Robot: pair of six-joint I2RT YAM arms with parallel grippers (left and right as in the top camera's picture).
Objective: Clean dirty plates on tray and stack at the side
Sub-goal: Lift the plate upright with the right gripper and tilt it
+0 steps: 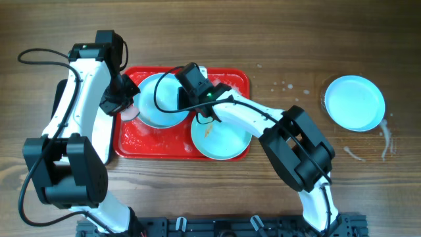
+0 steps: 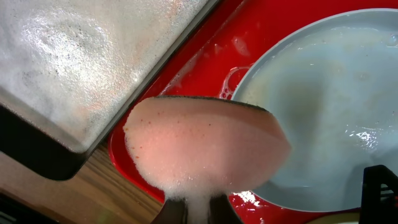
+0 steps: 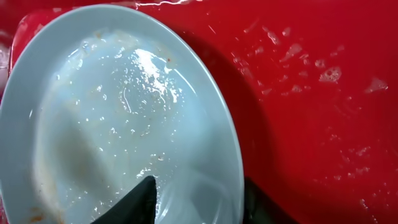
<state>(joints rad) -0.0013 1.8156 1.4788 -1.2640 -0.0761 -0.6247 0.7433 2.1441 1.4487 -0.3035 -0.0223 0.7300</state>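
Observation:
The red tray (image 1: pixel 131 141) holds two pale blue plates. The rear plate (image 1: pixel 158 99) is wet with faint brown smears, and it also shows in the right wrist view (image 3: pixel 112 112). My right gripper (image 1: pixel 191 102) is closing on its right rim, one finger inside and one under the edge (image 3: pixel 199 205). The front plate (image 1: pixel 223 138) has an orange smear and overhangs the tray's front edge. My left gripper (image 1: pixel 125 102) is shut on a foamy pink sponge (image 2: pixel 205 143), held over the tray just left of the rear plate (image 2: pixel 336 106). A third plate (image 1: pixel 355 102) sits on the table at far right.
A silvery metal tray with soapy water (image 2: pixel 81 56) lies just left of the red tray, mostly under my left arm in the overhead view. Water drops and streaks mark the wooden table (image 1: pixel 289 85) around the far-right plate. The red tray (image 3: pixel 323 93) is wet and foamy.

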